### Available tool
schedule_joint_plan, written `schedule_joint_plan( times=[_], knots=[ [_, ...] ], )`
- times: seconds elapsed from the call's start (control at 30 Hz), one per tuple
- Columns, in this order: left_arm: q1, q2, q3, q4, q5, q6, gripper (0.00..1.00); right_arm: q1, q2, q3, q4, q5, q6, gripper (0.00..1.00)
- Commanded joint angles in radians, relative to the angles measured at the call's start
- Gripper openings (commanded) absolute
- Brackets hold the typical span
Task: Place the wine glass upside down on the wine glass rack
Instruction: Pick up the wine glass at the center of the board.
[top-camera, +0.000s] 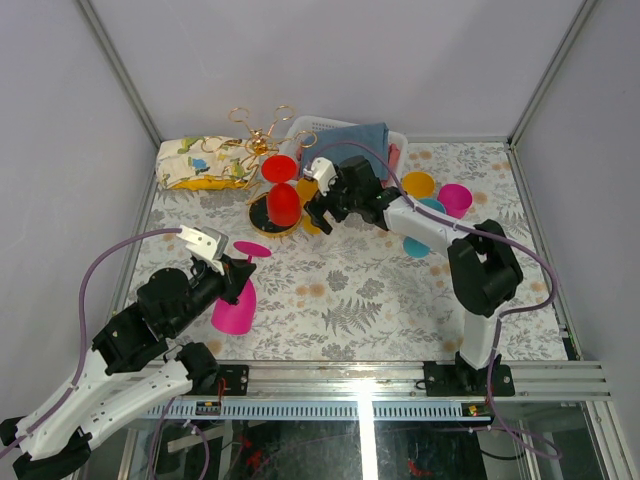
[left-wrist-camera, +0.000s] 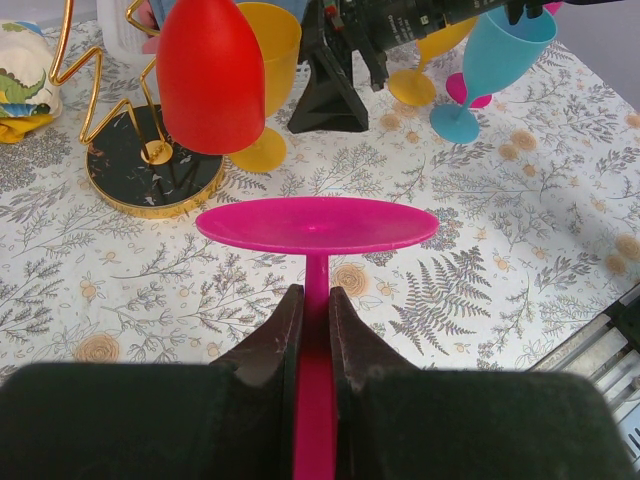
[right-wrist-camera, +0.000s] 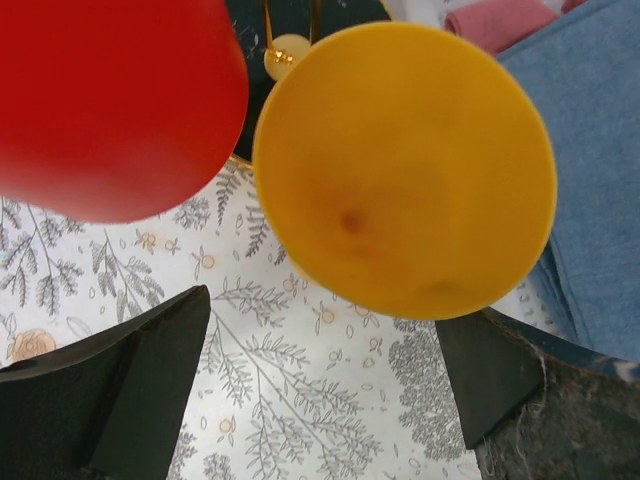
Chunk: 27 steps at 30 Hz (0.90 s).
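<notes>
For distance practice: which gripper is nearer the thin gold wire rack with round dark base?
Right. The right gripper sits close beside the rack; the left gripper is farther off, toward the near edge of the table.

Setting: a robotics laboratory test cell.

Indicators:
- Plain pale panels (top-camera: 340, 60) enclose the left, right and far sides. Aluminium corner posts (top-camera: 120, 70) join them.
- A slotted aluminium rail (top-camera: 400, 382) runs along the near edge. It carries the bolted bases of the left arm (top-camera: 130, 340) and the right arm (top-camera: 485, 265).
- Exposed purple cables (top-camera: 82, 300) loop along both arms.
- The worktop (top-camera: 350, 300) has a fern-print covering.
</notes>
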Motion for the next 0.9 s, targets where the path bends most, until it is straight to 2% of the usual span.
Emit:
schedule_joint_plan(
  times=[0.0, 0.37, 0.6, 0.87],
  knots=[
    [0.006, -0.003, -0.006, 0.028, -0.015, -0.002, 0.00, 0.002, 0.020, 0.073, 0.106, 0.010, 0.018, 0.99],
    [0.006, 0.001, -0.005, 0.028, -0.020, -0.004, 0.00, 0.000, 0.082, 0.112, 0.186, 0.034, 0.042, 0.99],
    [0.006, 0.003, -0.006, 0.028, -0.018, -0.002, 0.00, -0.002, 0.089, 0.089, 0.241, 0.111, 0.043, 0.99],
    [0.005, 0.010, -0.007, 0.030, -0.017, 0.001, 0.00, -0.009, 0.084, 0.064, 0.324, 0.082, 0.094, 0.99]
  ],
)
